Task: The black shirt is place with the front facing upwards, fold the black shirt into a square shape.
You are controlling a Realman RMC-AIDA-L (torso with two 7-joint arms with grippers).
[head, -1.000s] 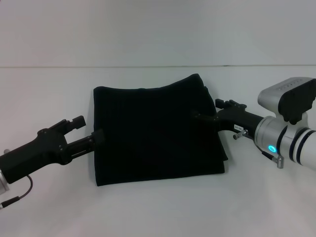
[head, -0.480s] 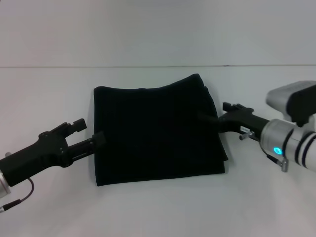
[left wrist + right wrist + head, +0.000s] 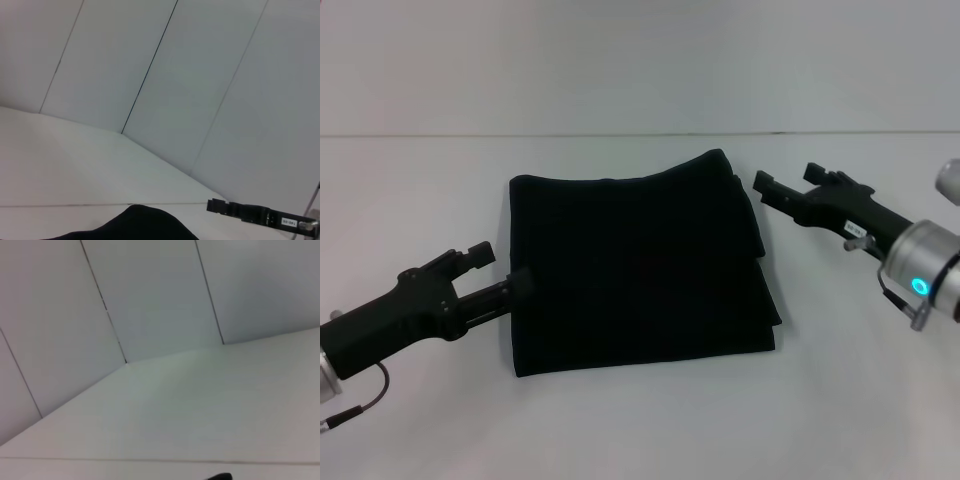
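Observation:
The black shirt [image 3: 635, 270] lies folded into a rough square on the white table, with stacked layers showing along its right edge. In the left wrist view a hump of the black shirt [image 3: 135, 225] shows low down. My left gripper [image 3: 520, 283] hovers above the middle of the shirt's left edge, not touching it. My right gripper [image 3: 765, 185] hangs off the shirt's upper right corner, apart from the cloth. The left wrist view shows the right gripper [image 3: 235, 209] as a thin dark bar beyond the shirt.
White table [image 3: 640, 420] surrounds the shirt on all sides. A pale panelled wall [image 3: 640, 60] rises behind the table's back edge. The right wrist view shows only wall, table and a small dark tip I cannot identify.
My right gripper has left the shirt's right edge, moving up and to the right, clear of the cloth. The left arm stayed still. The shirt has not moved.

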